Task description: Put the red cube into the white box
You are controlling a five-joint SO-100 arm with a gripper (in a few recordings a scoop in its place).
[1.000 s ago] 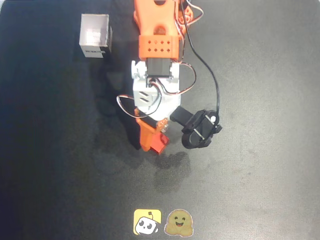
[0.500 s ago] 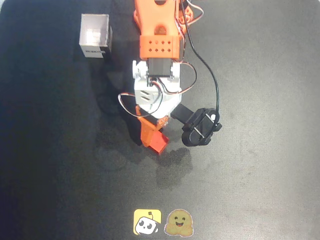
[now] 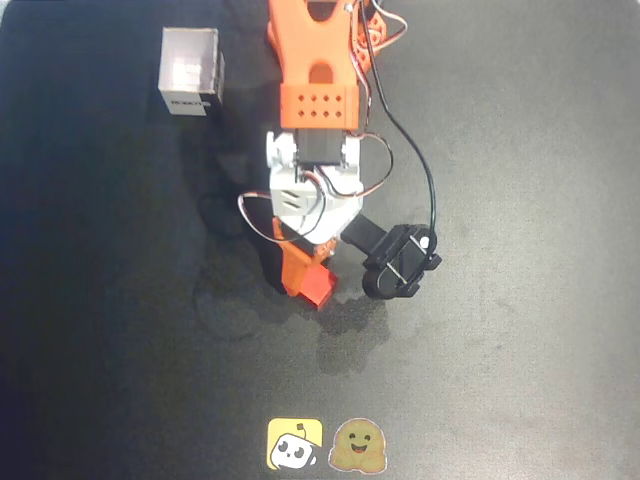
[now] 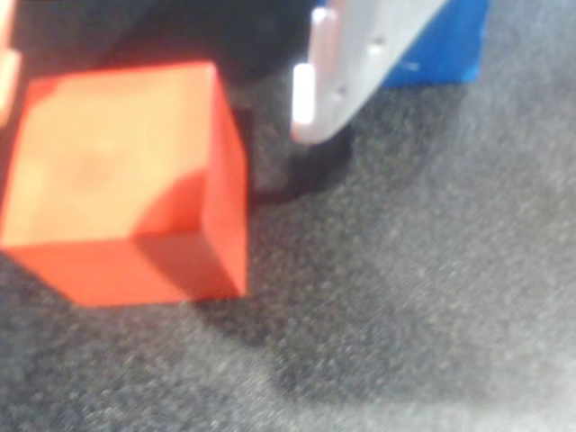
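Red cube (image 4: 121,180), small, plain-faced and bright, sits on the dark speckled table (image 4: 405,315) between my claw's fingers in the wrist view. I see the pale finger (image 4: 337,76) standing apart from its right face, so my orange gripper (image 3: 308,283) is spread, not pinching it. A blue cube (image 4: 441,45) lies behind that finger. From overhead, the small white open-topped box (image 3: 190,70) stands well apart, at upper left.
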